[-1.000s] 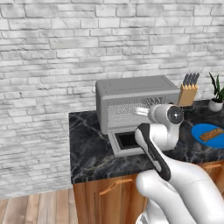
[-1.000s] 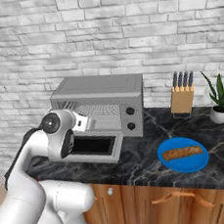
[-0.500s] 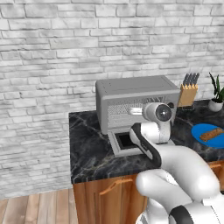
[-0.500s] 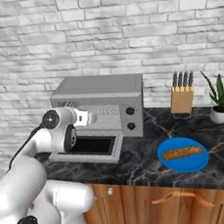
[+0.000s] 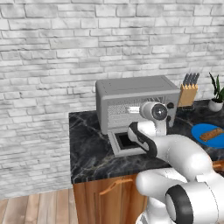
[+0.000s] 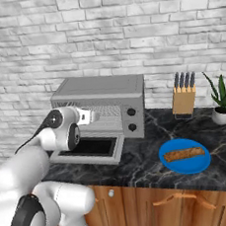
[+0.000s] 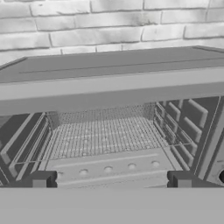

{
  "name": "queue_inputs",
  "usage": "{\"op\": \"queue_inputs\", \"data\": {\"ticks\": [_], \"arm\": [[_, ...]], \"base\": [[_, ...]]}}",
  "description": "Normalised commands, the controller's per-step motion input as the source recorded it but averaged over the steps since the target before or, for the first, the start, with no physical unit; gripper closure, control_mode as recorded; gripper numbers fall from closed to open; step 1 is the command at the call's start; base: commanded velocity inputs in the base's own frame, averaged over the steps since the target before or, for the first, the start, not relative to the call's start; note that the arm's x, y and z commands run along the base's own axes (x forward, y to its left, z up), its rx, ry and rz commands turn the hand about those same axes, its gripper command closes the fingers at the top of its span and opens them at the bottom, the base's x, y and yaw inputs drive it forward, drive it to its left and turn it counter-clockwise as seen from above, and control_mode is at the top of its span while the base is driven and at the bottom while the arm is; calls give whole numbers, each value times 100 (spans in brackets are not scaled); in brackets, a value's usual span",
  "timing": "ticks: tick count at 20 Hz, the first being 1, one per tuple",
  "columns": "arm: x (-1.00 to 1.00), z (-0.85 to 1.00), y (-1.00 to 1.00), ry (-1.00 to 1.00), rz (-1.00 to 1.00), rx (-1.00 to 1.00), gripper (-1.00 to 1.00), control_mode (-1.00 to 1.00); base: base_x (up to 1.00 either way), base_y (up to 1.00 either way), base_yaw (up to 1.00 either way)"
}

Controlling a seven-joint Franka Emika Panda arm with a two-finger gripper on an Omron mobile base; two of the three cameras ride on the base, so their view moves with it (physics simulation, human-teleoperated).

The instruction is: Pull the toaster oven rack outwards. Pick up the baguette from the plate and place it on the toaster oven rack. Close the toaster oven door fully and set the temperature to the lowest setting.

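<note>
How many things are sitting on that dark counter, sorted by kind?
Toaster oven: 1
Blue plate: 1
Baguette: 1
Knife block: 1
Potted plant: 1
Total: 5

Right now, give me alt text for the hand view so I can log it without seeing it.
The open gripper faces straight into the toaster oven, its two dark fingertips spread wide at the bottom of the view. Inside, the toaster oven rack lies flat, a silvery wire grid. A white brick wall rises behind the oven.
</note>
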Motion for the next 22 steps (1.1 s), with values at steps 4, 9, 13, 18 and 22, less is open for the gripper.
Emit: {"op": "queue_inputs", "data": {"ticks": [4, 9, 13, 18, 22], "arm": [[18, -10, 0, 0, 0, 0, -100, -100], [13, -15, 0, 0, 0, -1, -100, -100], [17, -8, 0, 0, 0, -1, -100, -100], [23, -7, 0, 0, 0, -2, -100, -100], [28, -10, 2, 0, 0, -4, -100, -100]], "base": [[0, 0, 0], [0, 0, 0], [0, 0, 0], [0, 0, 0], [0, 0, 0]]}}
